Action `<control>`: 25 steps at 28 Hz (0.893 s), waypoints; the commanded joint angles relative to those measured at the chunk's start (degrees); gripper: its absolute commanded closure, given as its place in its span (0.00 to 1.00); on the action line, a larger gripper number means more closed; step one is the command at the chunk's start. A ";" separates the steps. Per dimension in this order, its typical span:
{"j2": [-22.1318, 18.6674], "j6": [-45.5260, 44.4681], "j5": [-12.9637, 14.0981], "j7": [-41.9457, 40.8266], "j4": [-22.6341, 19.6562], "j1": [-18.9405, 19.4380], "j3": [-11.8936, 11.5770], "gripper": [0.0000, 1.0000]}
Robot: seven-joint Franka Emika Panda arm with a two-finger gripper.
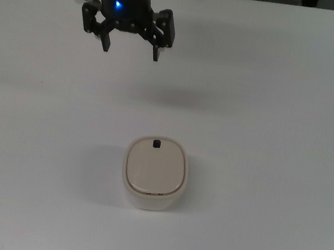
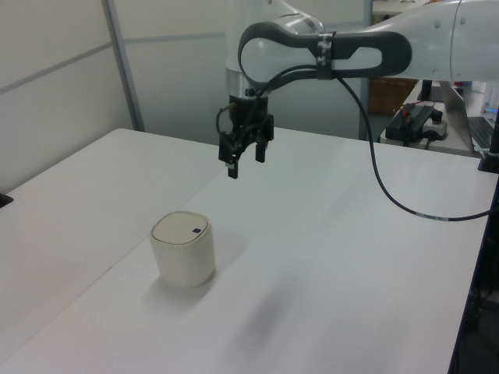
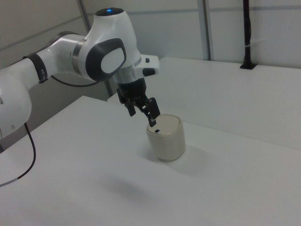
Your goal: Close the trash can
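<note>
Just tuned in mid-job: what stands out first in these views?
The cream trash can stands alone on the white table, its flat lid level and shut. The gripper hangs in the air well clear of it, toward the top view's upper left, fingers spread and holding nothing.
</note>
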 commanded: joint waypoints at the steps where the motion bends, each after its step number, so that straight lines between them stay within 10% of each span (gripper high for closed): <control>1: -0.92 -2.28 -3.36 -1.30 -1.43 0.32 -0.05 0.00; 25: -0.83 -6.06 -5.66 -0.86 -1.60 0.59 0.04 0.00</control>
